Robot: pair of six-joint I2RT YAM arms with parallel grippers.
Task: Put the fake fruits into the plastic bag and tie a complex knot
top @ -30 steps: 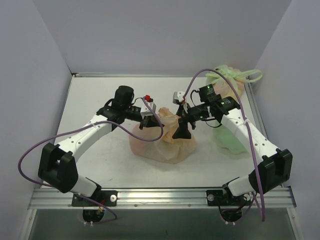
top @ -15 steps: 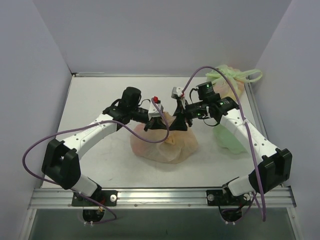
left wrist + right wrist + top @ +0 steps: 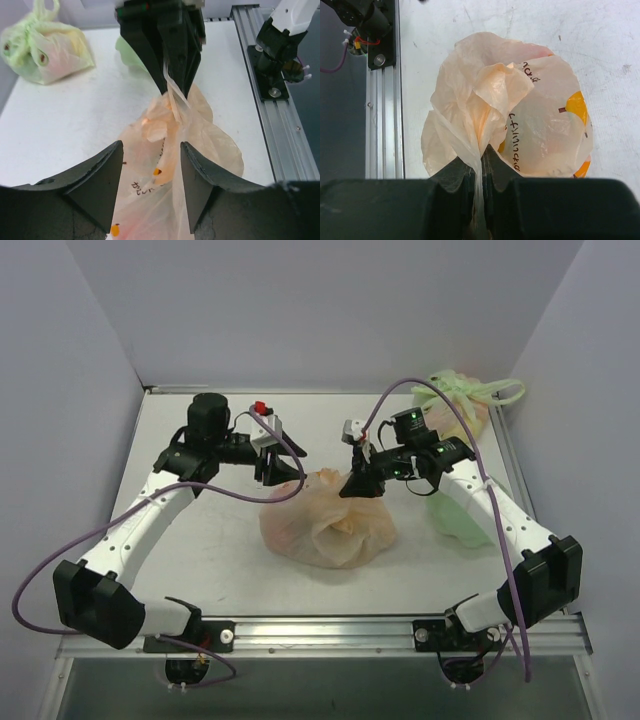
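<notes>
Plastic bag [image 3: 325, 525]: just released by left gripper [image 3: 278, 470], now parted and drawn back. Newly clamped at its gathered top by right gripper [image 3: 481, 170]. Points to a regrasp mid-tying; knot not yet evident.

Bare table [image 3: 210, 550] at left and along the bottom edge of the top view allows passage. The plastic bag [image 3: 325, 525] blocks centre; pale green bag [image 3: 460, 400] fills upper right.

I've got plastic bag [image 3: 325, 525] mid table [image 3: 200, 530]. Left gripper [image 3: 277, 468] just behind-left of it, right gripper [image 3: 357, 485] at its top, film sheet [image 3: 458, 523] right of it, handled bag [image 3: 460, 400] well behind-right.
</notes>
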